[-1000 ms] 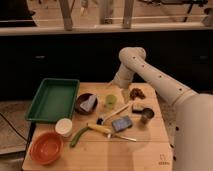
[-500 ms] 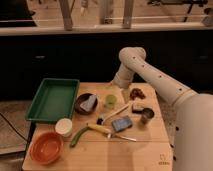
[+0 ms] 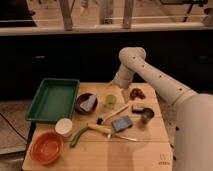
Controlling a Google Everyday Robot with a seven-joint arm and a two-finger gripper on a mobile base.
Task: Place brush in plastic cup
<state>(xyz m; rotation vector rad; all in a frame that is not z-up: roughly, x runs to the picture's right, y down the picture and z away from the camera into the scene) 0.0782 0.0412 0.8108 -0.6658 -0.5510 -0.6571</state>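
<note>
The brush [image 3: 115,113] lies flat on the wooden table [image 3: 145,152], its cream-white handle pointing back right and its small dark head front left. A small green see-through plastic cup [image 3: 110,101] stands upright just behind the handle. My gripper [image 3: 114,86] hangs from the white arm [image 3: 150,75] over the table's back edge, just behind and above the green cup, and it touches nothing that I can see.
A green tray [image 3: 52,99] is at the back left, with a dark bowl [image 3: 87,103] beside it. An orange bowl [image 3: 46,147] and a white cup [image 3: 63,126] stand front left. A banana [image 3: 99,129], blue sponge [image 3: 122,123], silver utensil [image 3: 122,136], metal cup [image 3: 146,115] and brown item [image 3: 137,93] surround the brush.
</note>
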